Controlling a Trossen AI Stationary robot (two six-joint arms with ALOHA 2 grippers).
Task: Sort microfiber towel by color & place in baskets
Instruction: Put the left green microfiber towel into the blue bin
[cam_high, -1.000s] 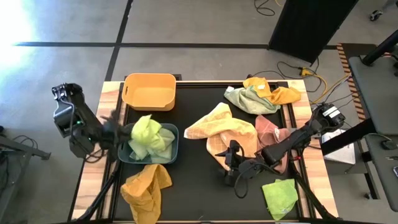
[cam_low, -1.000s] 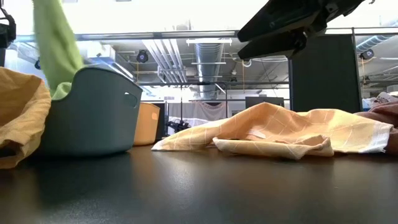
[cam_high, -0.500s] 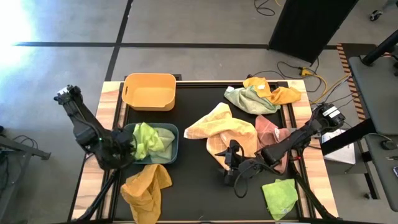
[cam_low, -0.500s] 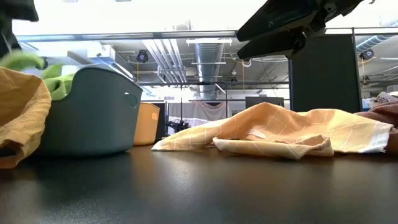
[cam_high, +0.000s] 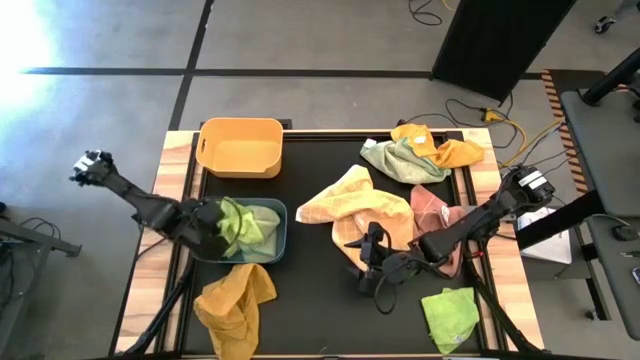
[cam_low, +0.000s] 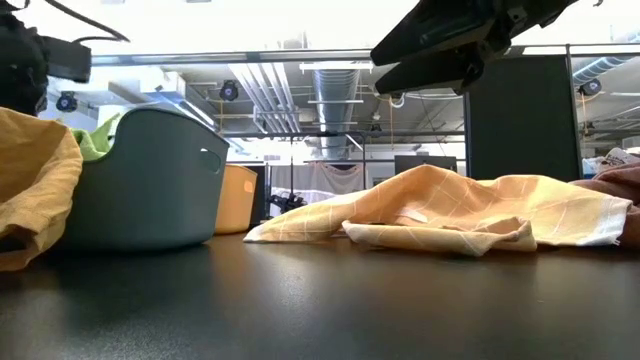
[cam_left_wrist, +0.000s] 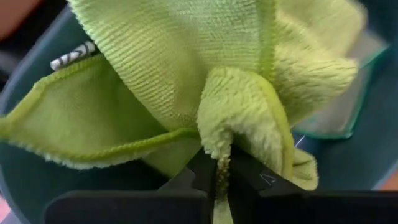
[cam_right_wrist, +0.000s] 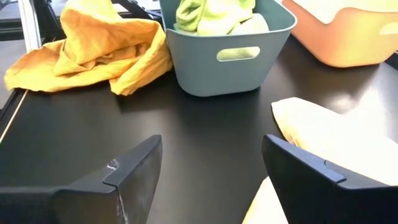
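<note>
Two fingers of the left gripper (cam_left_wrist: 217, 177) are pinched together on a fold of the lime green towel (cam_left_wrist: 205, 81), which bunches just ahead of them inside the blue-grey basket (cam_high: 275, 245). From above, that gripper (cam_high: 207, 222) sits over the basket's outer end, its arm stretching away past the table's edge. Just behind it, toward the table's front, lies a crumpled orange towel (cam_high: 235, 297), touching the basket's wall. Just beyond the gripper, on the far side of the blue-grey tub, stands the yellow-orange basket (cam_high: 240, 147) with nothing showing inside.

Across the black mat (cam_high: 310, 300), well apart from the left gripper, the right gripper (cam_high: 372, 262) hovers with its fingers (cam_right_wrist: 112, 177) spread wide. A pale orange checked towel (cam_high: 355, 205) lies just ahead of it and partly under it; a pinkish towel (cam_high: 437, 215) lies beside its arm. A second lime towel (cam_high: 450, 315) rests near the front corner behind that arm, and farthest off, at the back corner, a green and orange heap (cam_high: 420, 150) sits.
</note>
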